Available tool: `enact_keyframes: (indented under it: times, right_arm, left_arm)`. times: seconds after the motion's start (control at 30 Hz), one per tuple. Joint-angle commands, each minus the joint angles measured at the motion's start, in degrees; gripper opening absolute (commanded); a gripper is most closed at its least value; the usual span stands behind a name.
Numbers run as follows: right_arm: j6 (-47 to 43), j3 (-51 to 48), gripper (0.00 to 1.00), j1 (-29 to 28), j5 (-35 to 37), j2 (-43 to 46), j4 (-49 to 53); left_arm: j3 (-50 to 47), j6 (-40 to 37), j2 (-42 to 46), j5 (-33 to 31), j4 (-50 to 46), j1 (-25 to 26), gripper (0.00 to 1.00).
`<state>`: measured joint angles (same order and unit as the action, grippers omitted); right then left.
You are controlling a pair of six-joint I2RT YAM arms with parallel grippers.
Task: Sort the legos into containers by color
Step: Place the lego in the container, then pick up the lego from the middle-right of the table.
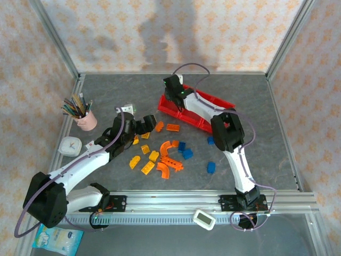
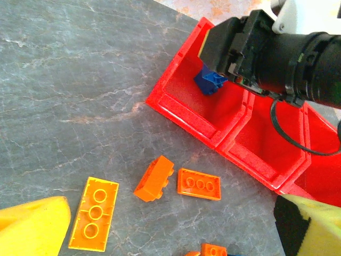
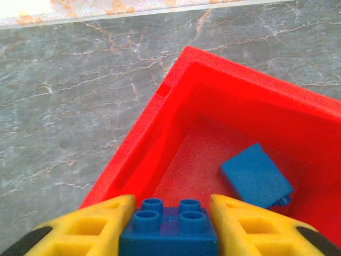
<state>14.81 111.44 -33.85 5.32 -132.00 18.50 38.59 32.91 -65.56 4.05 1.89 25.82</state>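
Observation:
My right gripper [image 3: 170,205] hangs over the end compartment of the red tray [image 3: 149,149], shut on a blue lego [image 3: 169,229] with its studs facing up. A second blue lego [image 3: 256,176] lies on that compartment's floor. From the left wrist view, the right gripper [image 2: 229,53] and its blue lego [image 2: 209,81] sit above the tray [image 2: 181,106]. My left gripper [image 2: 170,234] is open over two orange legos [image 2: 154,178] [image 2: 199,184] and a yellow-orange one [image 2: 94,213]. Blue, orange and yellow legos lie scattered mid-table [image 1: 169,154].
A pink cup of pencils [image 1: 85,120] stands at the left, with a white lidded box in front of it. A small white device [image 1: 203,218] rests on the front rail. Metal frame posts run along the table's sides.

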Motion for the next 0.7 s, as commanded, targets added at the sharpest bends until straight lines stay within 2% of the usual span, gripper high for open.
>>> enact_keyframes:
  times: [0.0, 0.13, 0.27, 0.67]
  right_arm:
    - [-1.1, 3.8, 0.45, 0.3, 0.3, -0.8, 2.5]
    - [-1.4, 3.4, 0.53, 0.3, -0.5, 1.2, 2.5]
    - [-1.2, -0.1, 0.57, 0.2, -2.8, 5.7, 1.8]
    - [2.5, -29.8, 0.68, 0.3, -6.2, 28.1, -5.9]
  left_arm:
    - [1.6, -0.6, -0.5, 1.0, 2.2, -0.8, 0.99]
    - [1.8, -0.4, -0.7, 1.5, 2.4, -0.9, 0.99]
    - [2.2, -0.2, -0.3, 2.3, 1.9, -0.9, 0.99]
    - [-0.1, 0.4, 4.0, 6.4, 0.0, -0.8, 0.99]
